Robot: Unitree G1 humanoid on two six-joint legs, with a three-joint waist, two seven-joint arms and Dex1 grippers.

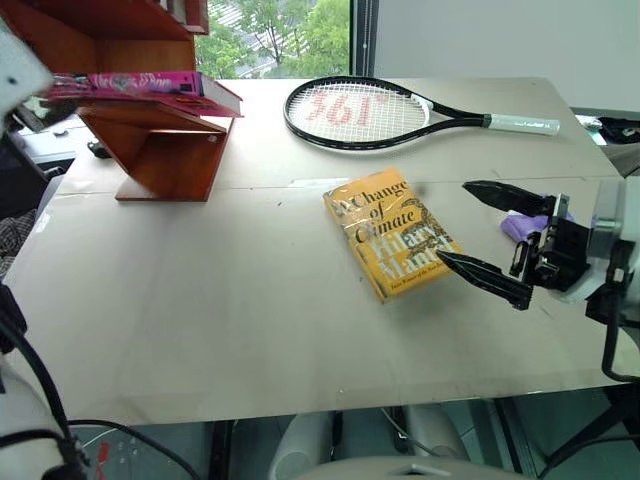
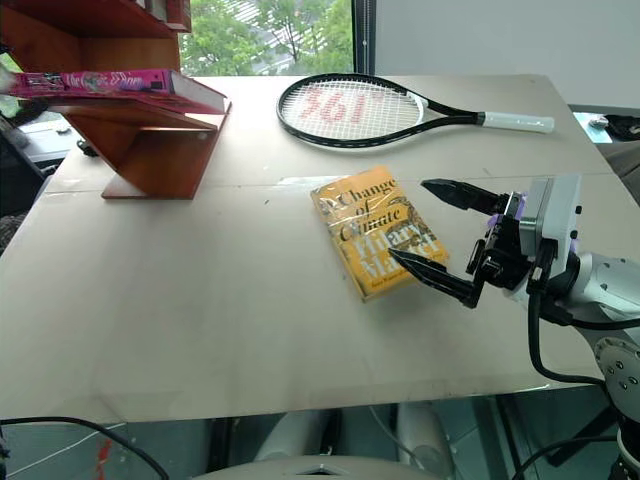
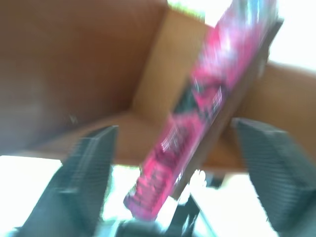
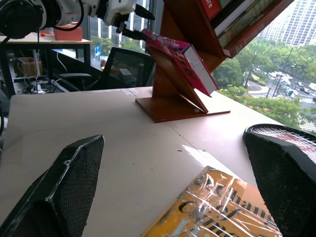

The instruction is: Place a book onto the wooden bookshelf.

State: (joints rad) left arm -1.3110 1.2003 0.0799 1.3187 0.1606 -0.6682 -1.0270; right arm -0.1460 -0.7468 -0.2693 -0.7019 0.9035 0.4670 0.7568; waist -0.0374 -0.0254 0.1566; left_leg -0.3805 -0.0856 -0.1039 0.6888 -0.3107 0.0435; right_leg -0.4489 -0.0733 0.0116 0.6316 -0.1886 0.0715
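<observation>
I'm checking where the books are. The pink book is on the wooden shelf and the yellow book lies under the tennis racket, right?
Not quite. The pink book is on the wooden shelf, but the yellow book lies beside the tennis racket, apart from it, as the left eye view shows.

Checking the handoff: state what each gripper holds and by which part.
Nothing is held. The left gripper stands open near the end of the book, touching neither side, and the book lies on the wooden bookshelf. The right gripper is open, empty.

Pink book point(image 1: 150, 84) with white lettering, white page edges. Bookshelf point(image 1: 160, 150) reddish-brown wood. Yellow book point(image 1: 392, 232), black and white title text. Racket point(image 1: 360, 112) black frame, white strings with red mark, white grip. Tabletop point(image 1: 200, 300) beige. Right hand point(image 1: 490, 235) fingers black.
</observation>
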